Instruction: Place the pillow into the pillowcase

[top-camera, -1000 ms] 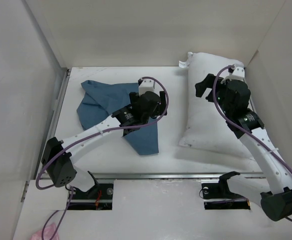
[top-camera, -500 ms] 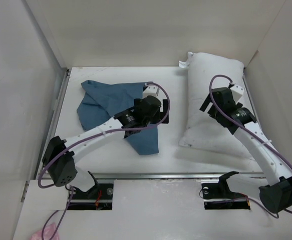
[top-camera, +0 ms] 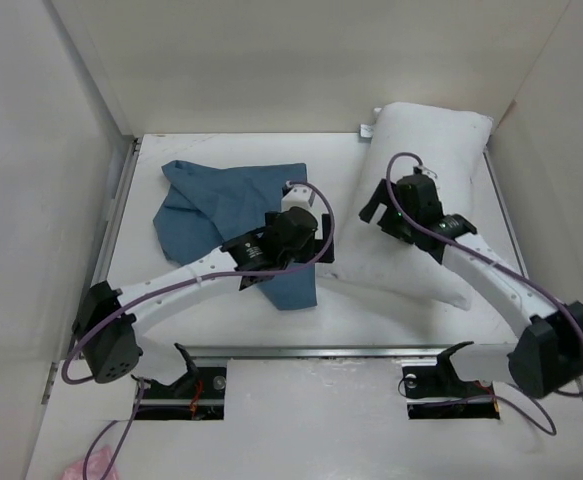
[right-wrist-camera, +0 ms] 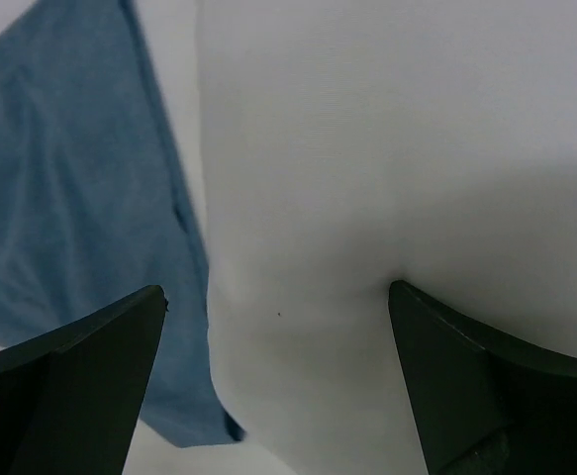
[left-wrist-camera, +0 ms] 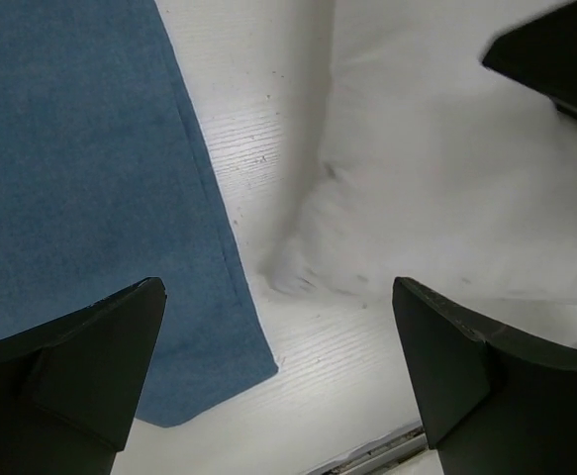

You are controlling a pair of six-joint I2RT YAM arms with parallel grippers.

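While the pillow (right-wrist-camera: 367, 148) is being shifted left beneath the wide, empty right gripper (right-wrist-camera: 278, 381), the pillowcase (left-wrist-camera: 80, 178) below the equally wide left gripper (left-wrist-camera: 278, 396) is being approached at its hem, for a single-layer pinch.

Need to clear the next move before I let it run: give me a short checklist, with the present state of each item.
1. Left gripper open and empty: ok, jaws wide apart with nothing between them.
2. Right gripper open: ok, jaws wide apart above the pillow. Whether it touches the pillow: cannot tell.
3. Pillow outside the pillowcase: ok. In the left wrist view a strip of bare table lies between them.
4. Pillowcase mouth located: cannot tell, it lies crumpled and no opening shows.
5. Pillowcase held open for insertion: not ok, neither gripper holds it.
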